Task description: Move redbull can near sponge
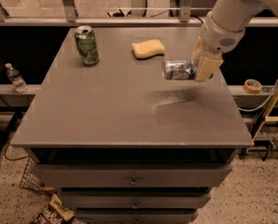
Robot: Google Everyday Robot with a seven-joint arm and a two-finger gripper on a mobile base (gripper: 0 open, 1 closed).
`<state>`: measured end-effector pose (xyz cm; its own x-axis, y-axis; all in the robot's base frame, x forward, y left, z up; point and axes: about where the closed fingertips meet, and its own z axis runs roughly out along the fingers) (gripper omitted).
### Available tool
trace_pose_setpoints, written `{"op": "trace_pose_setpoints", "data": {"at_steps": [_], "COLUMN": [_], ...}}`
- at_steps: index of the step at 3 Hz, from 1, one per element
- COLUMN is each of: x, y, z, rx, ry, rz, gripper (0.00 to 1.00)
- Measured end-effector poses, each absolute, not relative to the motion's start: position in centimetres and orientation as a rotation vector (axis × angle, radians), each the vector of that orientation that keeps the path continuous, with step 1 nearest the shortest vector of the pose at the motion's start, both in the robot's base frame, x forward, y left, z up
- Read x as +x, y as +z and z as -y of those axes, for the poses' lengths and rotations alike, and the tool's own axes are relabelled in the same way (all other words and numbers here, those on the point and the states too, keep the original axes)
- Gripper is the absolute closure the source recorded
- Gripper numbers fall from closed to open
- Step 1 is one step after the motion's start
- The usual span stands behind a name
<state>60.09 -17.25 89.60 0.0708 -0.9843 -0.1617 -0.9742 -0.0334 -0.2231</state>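
Observation:
The redbull can, slim, silver with blue patches, lies sideways in the air a little above the grey table, with its shadow on the tabletop below it. My gripper is shut on the can's right end, the cream fingers closed over it. The pale-yellow sponge lies at the back middle of the table, just up and left of the can and apart from it.
A wider green can stands upright at the back left of the table. The table has drawers below its front edge. A plastic bottle stands on the low ledge at the left, and a tape roll lies at the right.

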Motion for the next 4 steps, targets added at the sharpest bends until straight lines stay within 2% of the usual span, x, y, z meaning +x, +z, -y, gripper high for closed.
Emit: {"op": "trace_pose_setpoints", "data": {"at_steps": [2,4], "x": [61.4,68.3], "y": [89.3,86.9], "z": [17.6,19.3], "rx": [-2.040,-1.970], "ry": [-0.058,-0.122], "rz": [-1.968,-2.070], "gripper": [1.00,1.00]}}
